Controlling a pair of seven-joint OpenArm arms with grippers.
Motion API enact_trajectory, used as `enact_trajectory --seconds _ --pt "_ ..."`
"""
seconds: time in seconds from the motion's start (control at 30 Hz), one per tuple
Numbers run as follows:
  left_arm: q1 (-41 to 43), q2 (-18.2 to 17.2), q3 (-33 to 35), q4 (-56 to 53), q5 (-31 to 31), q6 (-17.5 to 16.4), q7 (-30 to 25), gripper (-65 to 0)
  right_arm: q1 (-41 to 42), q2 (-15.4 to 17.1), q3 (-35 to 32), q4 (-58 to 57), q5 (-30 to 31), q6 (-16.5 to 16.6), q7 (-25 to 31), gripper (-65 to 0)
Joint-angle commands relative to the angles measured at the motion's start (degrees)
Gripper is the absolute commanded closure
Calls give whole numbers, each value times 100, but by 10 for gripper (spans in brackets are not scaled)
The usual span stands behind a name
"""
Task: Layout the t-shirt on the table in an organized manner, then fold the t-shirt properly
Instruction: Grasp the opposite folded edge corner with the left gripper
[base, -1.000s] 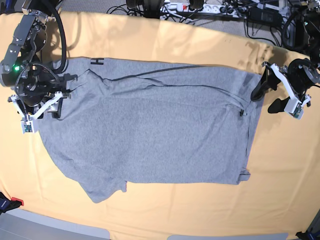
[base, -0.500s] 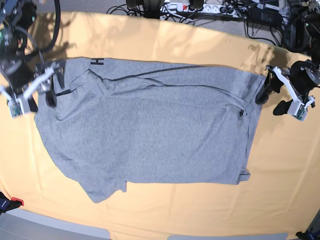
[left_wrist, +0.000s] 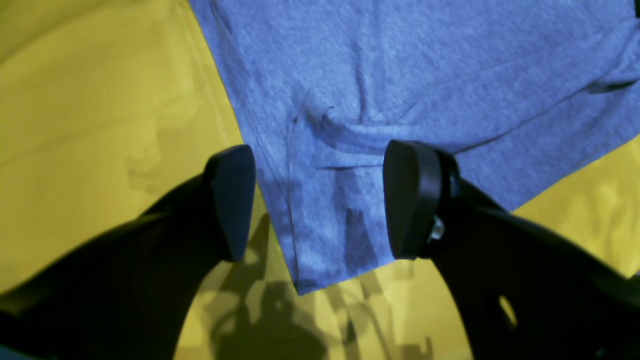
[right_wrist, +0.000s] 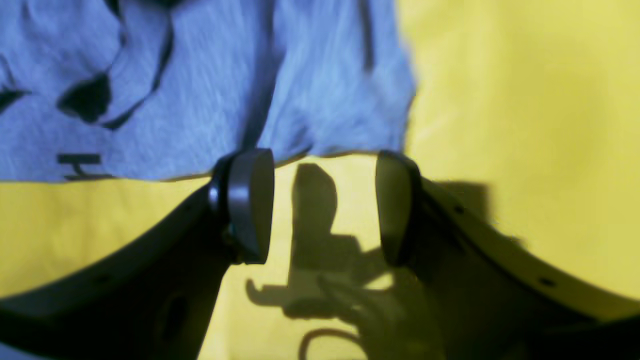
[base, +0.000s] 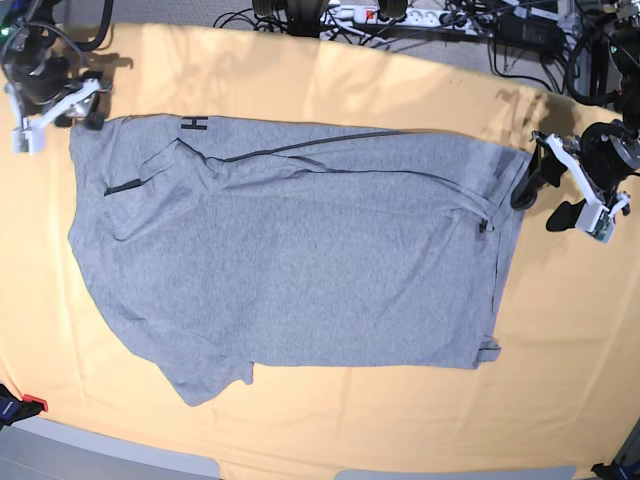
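Two grippers, both spread wide, both holding nothing. Nearest in the left wrist view: left gripper (left_wrist: 320, 200) with smooth, rounded black pads (left_wrist: 412, 197), hovering over a corner of the t-shirt (left_wrist: 400, 75); soft heathered knit, faintly wrinkled, one hem corner tapering to a point between the pads, not pinched. Beyond and beside it, the table (left_wrist: 100, 100), covered in pale yellow cloth with faint creases and arm shadows.

Nearest in the right wrist view: right gripper (right_wrist: 325, 205), oval dark pads (right_wrist: 250, 205) apart over bare yellow cloth, just short of the shirt's edge. Further off, rumpled grey fabric with dark folds and a small black mark near the hem.

Seen from the base view: t-shirt (base: 290, 250) spread nearly flat across the middle of the table (base: 560, 380), plain grey side up, roughly rectangular, one sleeve jutting toward the near edge, a ridge running along the far side. Right gripper (base: 55, 105) at the far corner of the shirt, left gripper (base: 550, 195) just beside its opposite end. Farthest back, tangled black cables (base: 430, 20) past the table's edge.
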Motion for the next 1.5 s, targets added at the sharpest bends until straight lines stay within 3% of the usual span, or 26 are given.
enact_trajectory --seconds 0.0,0.17,0.43,0.67,0.73,0.83,0.87,0.97,1.1,1.23,1.47 --pt "-31 -105 -70 68 -98 24 -120 -409 94 44 42 -37 127 33 155 -343" --pt "-28 -105 -70 68 -96 24 -101 -409 518 -205 321 -527 247 177 149 -343" --pt "-31 -105 -70 68 -168 22 -103 -409 761 -175 868 -1329 413 256 153 -343" --pt "-28 -107 -70 68 -223 22 -98 -409 800 -181 850 -1862 1635 1130 -70 -342" --pt "-31 -107 -70 68 -229 22 -105 -409 876 -168 852 -1867 1685 1360 -125 -288" --pt "-31 -105 -70 68 -247 26 -98 -409 1014 -122 852 -1864 1698 1620 -304 -35" --pt "-31 -105 -72 68 -245 52 -98 -409 1058 -81 852 -1864 1731 1679 -376 0" --pt "-31 -105 -79 68 -240 291 -79 -405 1062 107 852 -1862 1912 1730 -409 0" --pt "-31 -85 -238 68 -278 286 79 -405 1060 439 852 -1862 2028 1730 -592 0" --pt "-24 205 -754 70 -448 306 240 -405 1014 636 857 -1862 2031 1730 -614 0" --pt "459 1147 -1749 68 -546 326 363 -405 1014 686 857 -1862 2181 1730 -769 0"
